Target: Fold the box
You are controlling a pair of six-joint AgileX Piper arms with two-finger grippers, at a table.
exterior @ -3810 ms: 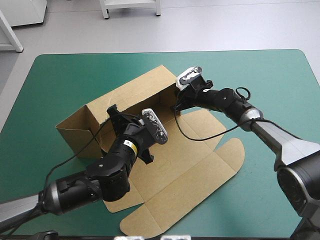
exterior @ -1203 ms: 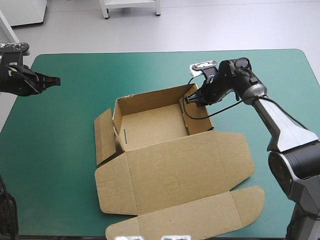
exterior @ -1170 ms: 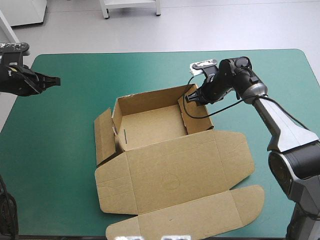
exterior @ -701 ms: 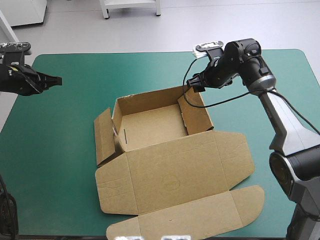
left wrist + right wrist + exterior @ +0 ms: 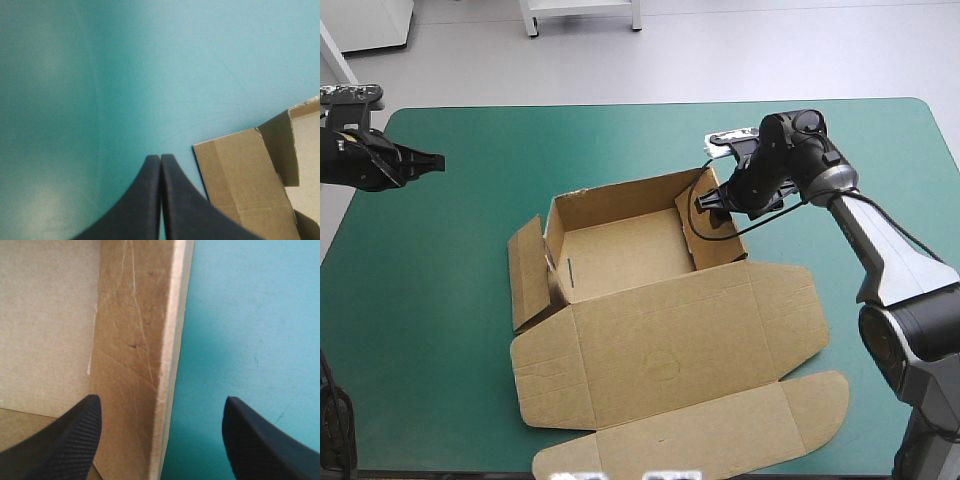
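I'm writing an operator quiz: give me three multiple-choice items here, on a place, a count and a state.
1. Where is the right gripper relative to the box? A) far from it B) astride its right wall C) under it
2. How many grippers are at the box? A) none B) one C) two
3. The left gripper's fingers are: A) shut B) open C) gripping board
Key: 1B, the right wall stands between its open fingers; 2B, the left gripper hangs apart over teal-green cover; 3A, they meet in one arch.
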